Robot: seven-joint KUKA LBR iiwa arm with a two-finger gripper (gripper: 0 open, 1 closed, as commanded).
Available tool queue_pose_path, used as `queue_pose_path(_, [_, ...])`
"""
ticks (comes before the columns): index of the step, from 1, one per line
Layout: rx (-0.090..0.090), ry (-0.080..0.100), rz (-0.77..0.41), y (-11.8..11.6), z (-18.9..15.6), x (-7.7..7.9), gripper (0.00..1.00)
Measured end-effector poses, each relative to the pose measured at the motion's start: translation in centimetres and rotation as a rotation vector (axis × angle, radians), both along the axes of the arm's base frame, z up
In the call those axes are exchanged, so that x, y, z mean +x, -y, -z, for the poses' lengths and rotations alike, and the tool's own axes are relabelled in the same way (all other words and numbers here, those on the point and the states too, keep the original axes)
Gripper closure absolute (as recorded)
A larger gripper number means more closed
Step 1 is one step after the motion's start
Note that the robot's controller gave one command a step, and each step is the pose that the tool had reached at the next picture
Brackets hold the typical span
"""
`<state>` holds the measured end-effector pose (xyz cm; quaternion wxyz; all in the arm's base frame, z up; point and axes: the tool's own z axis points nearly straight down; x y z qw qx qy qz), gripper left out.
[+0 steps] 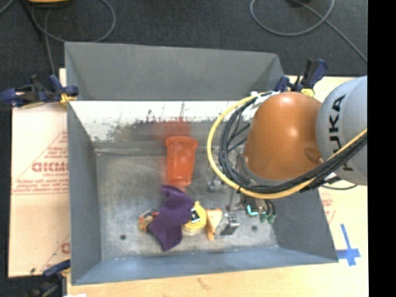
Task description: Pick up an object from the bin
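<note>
In grey bin (pixel 111 184), gripper (pixel 228 224) of "KUKA"-lettered arm (pixel 340 122), grip unclear, near purple cloth (pixel 170 218).

Five loose things counted in the grey metal bin (pixel 83 184).
One orange plastic cup (pixel 180 158) toward the far side; one crumpled purple cloth (pixel 170 220) on the near side; one small yellow toy (pixel 197 218) and one small orange-and-cream piece (pixel 213 223) to its right; one small brownish bit (pixel 145 221) to its left.

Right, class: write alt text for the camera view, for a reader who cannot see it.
The arm's end effector hangs low in a grey bin, beside a purple cloth, a yellow toy and a small orange piece. An orange cup sits further back.
</note>
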<state>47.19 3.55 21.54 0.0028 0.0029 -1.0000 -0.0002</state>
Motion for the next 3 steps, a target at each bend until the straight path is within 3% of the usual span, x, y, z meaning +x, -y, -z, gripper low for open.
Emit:
queue_pose_path(1, [0.0, 0.008, 0.001, 0.0, -0.4, 0.2, 0.0])
queue_pose_path(2, [0.0, 0.015, -0.054, 0.0, 4.6, 0.7, 0.0])
queue_pose_path(3, [0.005, 0.045, -0.009, 0.5, 12.9, 2.9, 1.0])
